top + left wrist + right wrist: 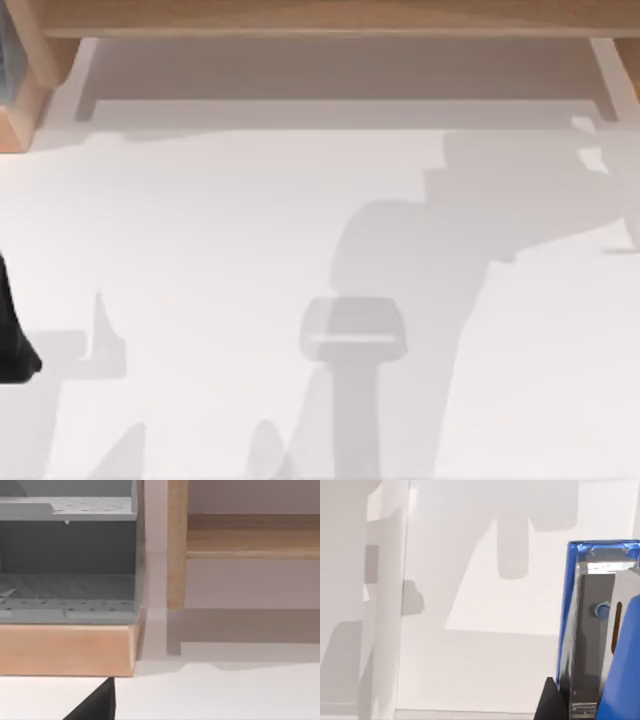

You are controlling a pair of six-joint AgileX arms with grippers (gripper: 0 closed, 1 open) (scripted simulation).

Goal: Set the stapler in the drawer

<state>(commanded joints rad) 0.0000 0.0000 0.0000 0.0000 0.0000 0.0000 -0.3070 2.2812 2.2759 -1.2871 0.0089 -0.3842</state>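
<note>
The bright blue stapler (600, 630), with its silver-grey metal strip facing the camera, fills the right side of the right wrist view and hangs well above a white surface. My right gripper (590, 705) is shut on it, one dark fingertip (547, 702) lying against its side. No drawer is pulled out from under the wooden frame along the far edge of the table. My left gripper (97, 705) is parked at the table's left edge, showing as a dark tip in the left wrist view.
A wooden unit with grey perforated shelves (67, 587) stands at the far left corner, beside a wooden post (176, 545) of the frame. Arm shadows (400, 260) cross the white tabletop. A pale upright wall (387, 605) runs beside the stapler.
</note>
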